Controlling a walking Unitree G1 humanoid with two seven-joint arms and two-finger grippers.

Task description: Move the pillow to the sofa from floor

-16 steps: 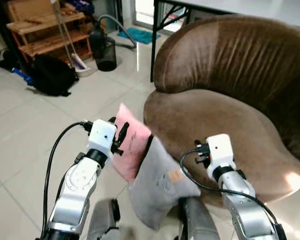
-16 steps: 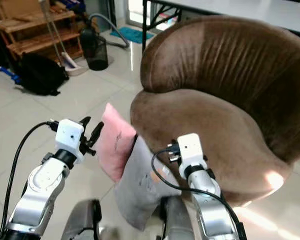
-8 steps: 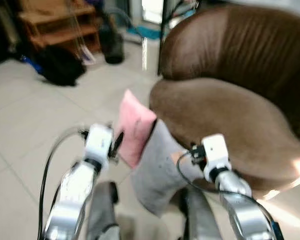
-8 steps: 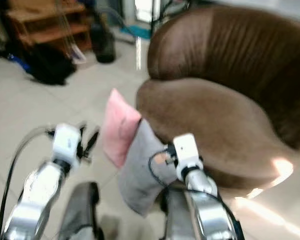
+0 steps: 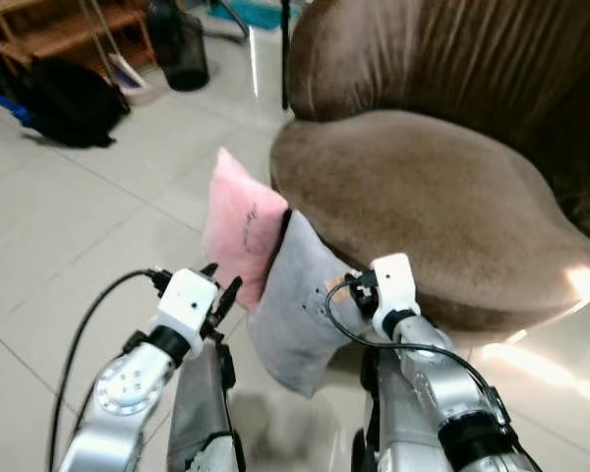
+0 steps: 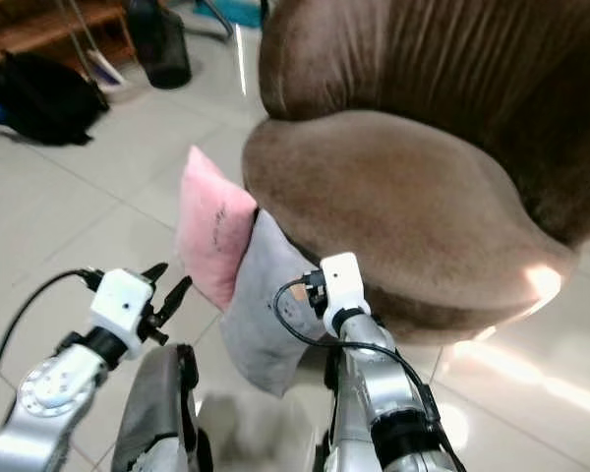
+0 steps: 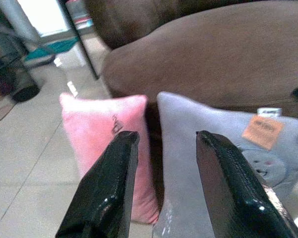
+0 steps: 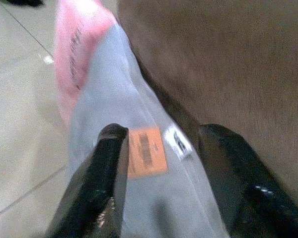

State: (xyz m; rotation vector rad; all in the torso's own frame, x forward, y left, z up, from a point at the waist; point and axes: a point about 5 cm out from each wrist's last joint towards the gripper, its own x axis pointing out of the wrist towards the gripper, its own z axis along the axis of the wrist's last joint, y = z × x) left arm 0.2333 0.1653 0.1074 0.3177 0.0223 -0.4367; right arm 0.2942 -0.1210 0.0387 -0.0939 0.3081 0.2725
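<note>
Two pillows stand on the floor (image 5: 69, 246) against the front of the brown sofa (image 5: 423, 197) — a pink pillow (image 5: 238, 224) and a grey pillow (image 5: 295, 305), touching each other. The left gripper (image 7: 164, 148) hovers near them, fingers spread apart and empty. The right gripper (image 8: 161, 148) is just beside the grey pillow's orange tag (image 8: 146, 151) — fingers apart, gripping nothing.
</note>
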